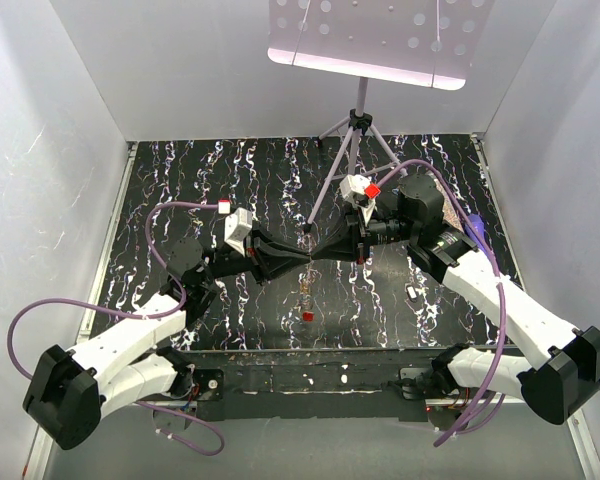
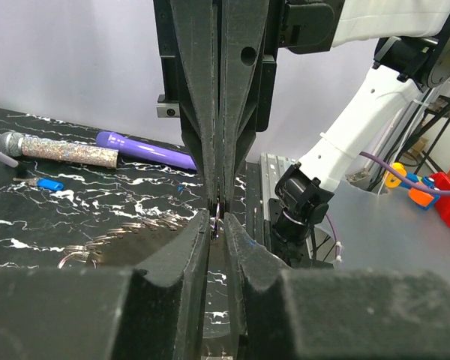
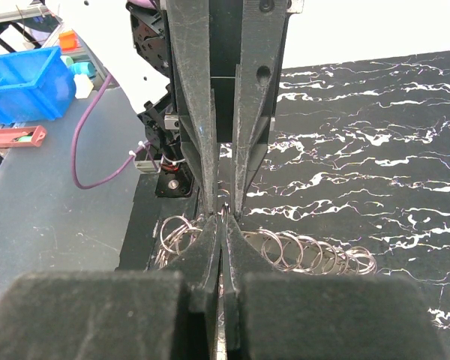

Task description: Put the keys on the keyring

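Meeting the left hand (image 2: 217,217) tip to tip above the surface (image 1: 180,170), the right hand (image 3: 221,216) is clamped on one upright loop of the keyring (image 3: 307,251) — light, springy, slippery wire strung out below, best pinched at a single coil; the left is nearly together, its grip unclear.

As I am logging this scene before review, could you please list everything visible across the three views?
mat: one, black with white veins, forms the work surface
microphone: one, silver glitter, lying on the mat
wand: one, purple, beside the microphone
key: one, blue head, close to the microphone
keyring: one long spiral of wire, silver, middle of the mat
stand: one tripod, grey, white perforated panel, far side
bin: one, blue, outside the mat
arms: two, white and black, near edge
left pincer: one, black, tip to tip with the right pincer
right pincer: one, black, shut, above the keyring
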`<state>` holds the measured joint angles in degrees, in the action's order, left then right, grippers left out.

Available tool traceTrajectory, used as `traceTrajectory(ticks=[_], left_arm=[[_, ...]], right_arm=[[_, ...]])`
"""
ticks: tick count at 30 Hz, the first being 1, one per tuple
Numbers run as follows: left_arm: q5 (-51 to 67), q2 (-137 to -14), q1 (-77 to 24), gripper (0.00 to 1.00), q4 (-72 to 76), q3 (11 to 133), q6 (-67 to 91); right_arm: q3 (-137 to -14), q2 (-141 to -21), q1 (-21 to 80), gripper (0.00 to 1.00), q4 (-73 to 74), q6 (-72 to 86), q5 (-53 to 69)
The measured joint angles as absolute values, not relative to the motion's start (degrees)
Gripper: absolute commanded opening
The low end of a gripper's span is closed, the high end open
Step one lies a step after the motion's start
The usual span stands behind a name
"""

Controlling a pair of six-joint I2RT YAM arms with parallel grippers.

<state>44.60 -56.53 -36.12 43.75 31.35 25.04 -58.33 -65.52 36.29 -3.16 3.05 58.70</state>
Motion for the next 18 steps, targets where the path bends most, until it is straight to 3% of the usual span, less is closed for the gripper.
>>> traceTrajectory(ticks=[5,9,18], left_arm=[[45.1,-56.8,-36.2,0.11,43.1,31.7,24.6],[45.5,-56.8,-36.2,0.00,43.0,31.8,24.3],[47.2,-57.6,-36.2,0.03,41.7,32.9,24.0]], right_arm=[[-58.3,-65.7,36.3,0.01,-3.2,3.1,58.7],[-58.3,-65.7,36.3,0.01,-3.2,3.1,58.9],[-58.3,-65.7,36.1,0.01,-3.0,3.0,59.5]])
